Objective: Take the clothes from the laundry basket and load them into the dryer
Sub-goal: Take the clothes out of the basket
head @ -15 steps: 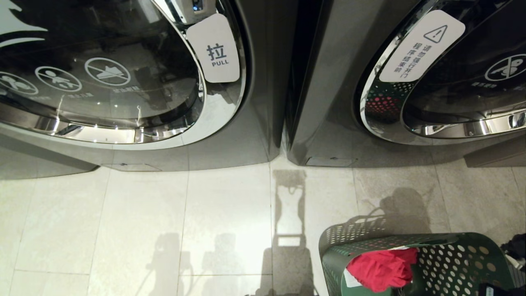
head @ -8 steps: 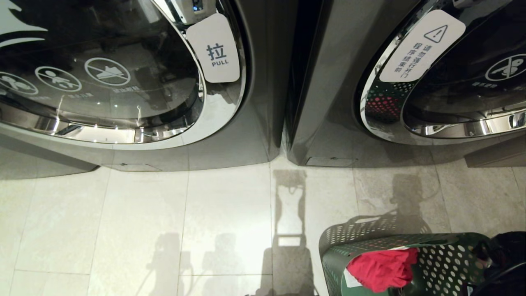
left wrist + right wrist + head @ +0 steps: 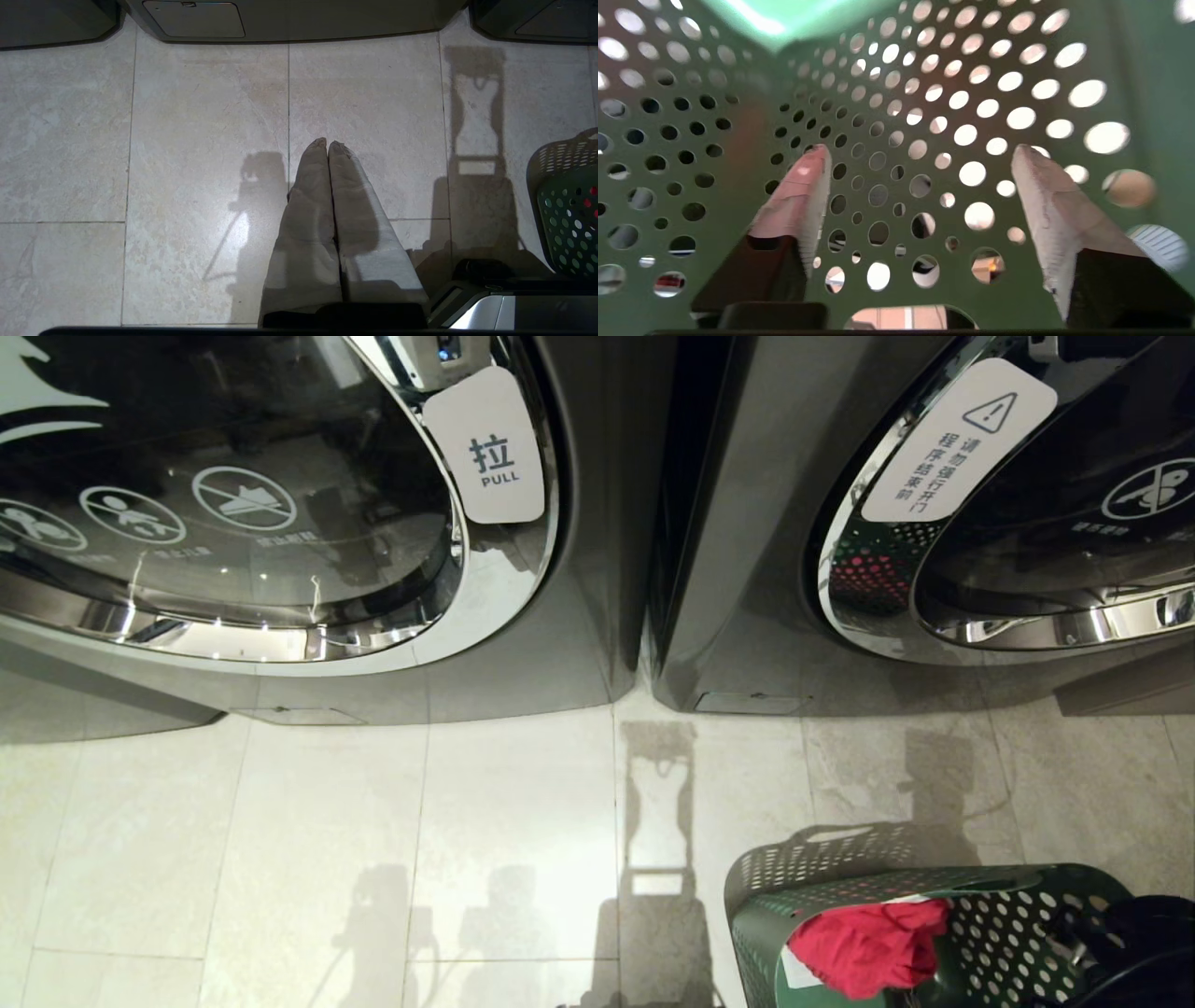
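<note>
I am looking down at a pale tiled floor (image 3: 373, 821) in front of two front-loading machines. The left machine's round door (image 3: 243, 504) is closed and carries a tag reading PULL; the right machine's door (image 3: 1046, 513) also looks closed. The green laundry basket (image 3: 1008, 915) stands on the floor at my lower right, walls full of round holes. The red clothes (image 3: 868, 947) lie bunched inside it, against the wall nearest the centre of my view. The bundle is crumpled, and I judge its long axis runs roughly across the basket, with no clear end pointing anywhere.

My right tool (image 3: 920, 154) is inside the basket with its two fingers spread wide apart, holding nothing, facing the holed green wall. To do this grab well, I should steer toward the red bundle rather than the wall, then push deep before closing.

My left tool (image 3: 328, 144) hangs over bare floor, fingers pressed together, idle.
</note>
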`<state>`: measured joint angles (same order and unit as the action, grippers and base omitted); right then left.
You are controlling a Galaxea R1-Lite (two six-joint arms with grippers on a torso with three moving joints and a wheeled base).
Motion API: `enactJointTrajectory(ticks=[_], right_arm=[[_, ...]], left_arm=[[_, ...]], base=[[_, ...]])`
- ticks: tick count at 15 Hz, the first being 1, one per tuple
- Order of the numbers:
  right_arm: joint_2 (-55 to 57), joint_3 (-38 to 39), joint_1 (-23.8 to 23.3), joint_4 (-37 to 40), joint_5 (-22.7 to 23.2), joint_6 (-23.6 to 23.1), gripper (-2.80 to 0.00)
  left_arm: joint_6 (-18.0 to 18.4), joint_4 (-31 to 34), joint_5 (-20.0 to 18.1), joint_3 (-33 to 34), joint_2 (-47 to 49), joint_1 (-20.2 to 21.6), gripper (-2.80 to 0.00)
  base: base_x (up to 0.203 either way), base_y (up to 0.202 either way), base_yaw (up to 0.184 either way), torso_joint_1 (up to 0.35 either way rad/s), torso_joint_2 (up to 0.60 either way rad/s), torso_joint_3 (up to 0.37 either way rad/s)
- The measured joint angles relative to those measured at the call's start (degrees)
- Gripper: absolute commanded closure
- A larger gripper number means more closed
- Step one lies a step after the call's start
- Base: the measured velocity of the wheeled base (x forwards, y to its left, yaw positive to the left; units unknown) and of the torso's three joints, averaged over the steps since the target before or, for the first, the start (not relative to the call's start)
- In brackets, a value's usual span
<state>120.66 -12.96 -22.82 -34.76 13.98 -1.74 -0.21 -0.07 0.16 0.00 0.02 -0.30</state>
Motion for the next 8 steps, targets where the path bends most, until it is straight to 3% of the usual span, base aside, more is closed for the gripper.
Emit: enactJointTrajectory(ticks=[3,8], right_arm=[[6.72,-1.14,-0.02,-6.34,3.89,-3.48,-2.8],[15.45,-2.14,-1.13,-12.07,9.94,-22.94,-2.8]], left_arm=[[0.0,0.0,0.0,0.0,0.0,0.0,0.0],[0.0,0.0,0.0,0.0,0.0,0.0,0.0]], base=[[0.0,0.0,0.0,0.0,0.0,0.0],[0.0,0.0,0.0,0.0,0.0,0.0]])
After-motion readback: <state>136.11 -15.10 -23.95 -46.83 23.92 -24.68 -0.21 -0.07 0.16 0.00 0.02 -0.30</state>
